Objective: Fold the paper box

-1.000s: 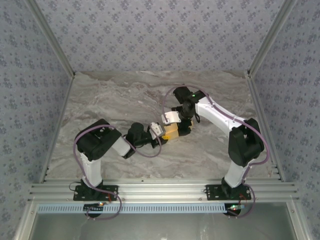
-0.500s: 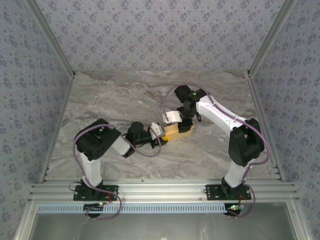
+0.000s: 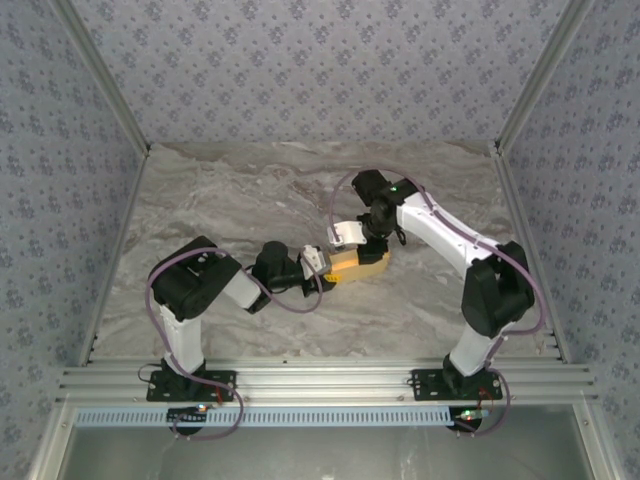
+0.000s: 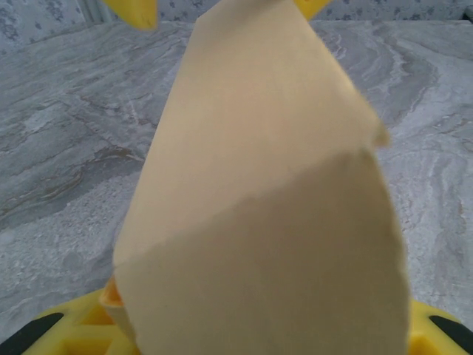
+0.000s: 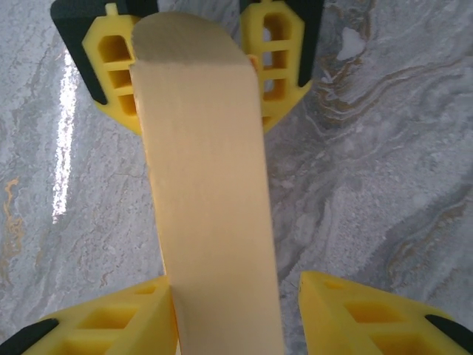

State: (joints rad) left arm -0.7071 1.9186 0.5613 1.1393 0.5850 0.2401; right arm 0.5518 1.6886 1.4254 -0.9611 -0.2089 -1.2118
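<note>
Left jaws grip paper box (image 3: 360, 264); right jaws half open round its flap (image 5: 211, 185). Crooked squeeze could crumple flap, tug box loose.

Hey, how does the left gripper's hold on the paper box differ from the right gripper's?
The left gripper clamps the paper box from both sides; the right gripper straddles it, a gap beside one finger. The left gripper reaches in from the left; the right gripper comes from the far side. Both have yellow fingers.
</note>
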